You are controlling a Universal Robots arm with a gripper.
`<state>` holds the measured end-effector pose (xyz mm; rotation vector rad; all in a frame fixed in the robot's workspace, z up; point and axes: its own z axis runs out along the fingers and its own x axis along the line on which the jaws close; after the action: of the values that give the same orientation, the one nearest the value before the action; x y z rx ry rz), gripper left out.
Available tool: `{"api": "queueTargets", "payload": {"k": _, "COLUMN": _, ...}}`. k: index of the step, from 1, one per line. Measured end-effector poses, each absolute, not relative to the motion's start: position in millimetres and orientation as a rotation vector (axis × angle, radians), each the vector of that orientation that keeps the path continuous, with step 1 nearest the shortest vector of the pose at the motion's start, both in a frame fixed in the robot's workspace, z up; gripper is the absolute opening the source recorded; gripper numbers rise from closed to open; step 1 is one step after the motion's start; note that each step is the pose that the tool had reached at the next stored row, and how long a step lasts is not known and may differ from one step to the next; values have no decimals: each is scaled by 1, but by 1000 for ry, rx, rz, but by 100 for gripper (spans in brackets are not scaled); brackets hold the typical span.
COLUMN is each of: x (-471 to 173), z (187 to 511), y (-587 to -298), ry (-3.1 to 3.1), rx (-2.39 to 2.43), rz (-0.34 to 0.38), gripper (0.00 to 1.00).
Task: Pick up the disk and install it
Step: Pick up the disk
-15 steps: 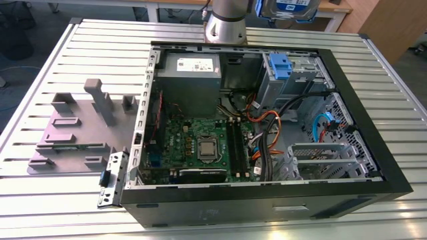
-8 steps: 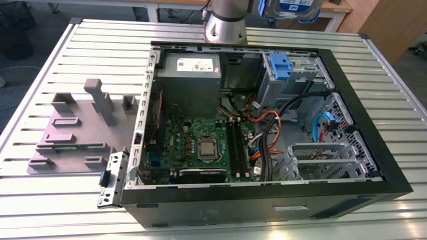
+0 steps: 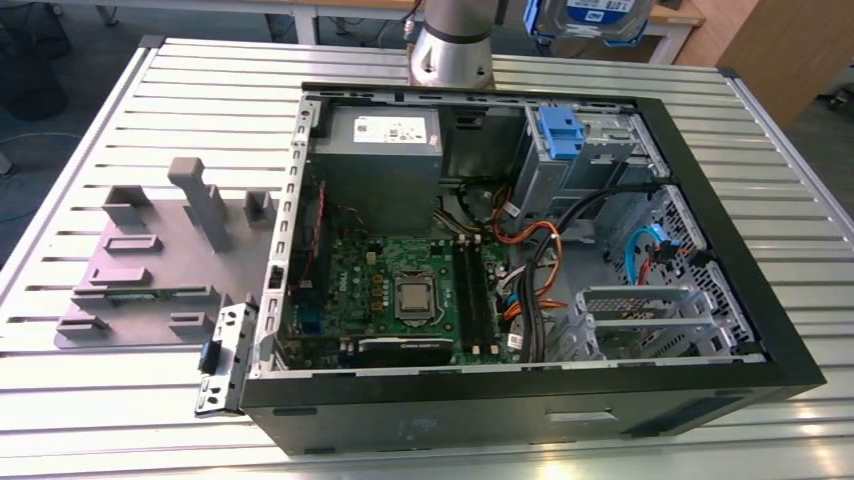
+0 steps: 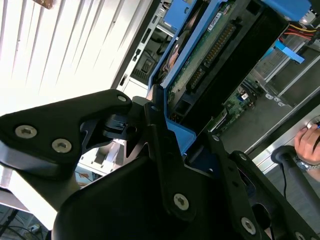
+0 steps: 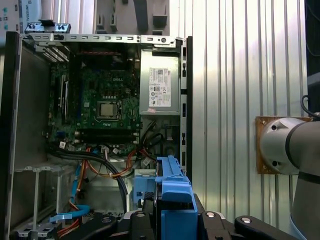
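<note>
The disk hangs high above the far edge of the open computer case, its blue carrier and white-and-blue label showing at the top of the exterior view. In the second wrist view my gripper is shut on the disk, with black fingers clamped on the blue carrier and the green circuit side facing the camera. In the first wrist view the disk is seen edge-on in the gripper, above the case's grey drive bay.
The case lies open on a slatted metal table. Inside are a grey power supply, a green motherboard, loose cables and a blue latch on the bay. A grey fixture sits at the exterior view's left. A person's hand is beside the table.
</note>
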<state>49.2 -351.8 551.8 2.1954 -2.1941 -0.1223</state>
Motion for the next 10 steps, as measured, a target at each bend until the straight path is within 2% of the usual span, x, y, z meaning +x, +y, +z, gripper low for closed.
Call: {"api": "queueTargets", "payload": {"k": 10, "x": 58, "z": 552, "y": -352, "ry": -2194, "rx": 2195, "rz": -123, "gripper": 37}}
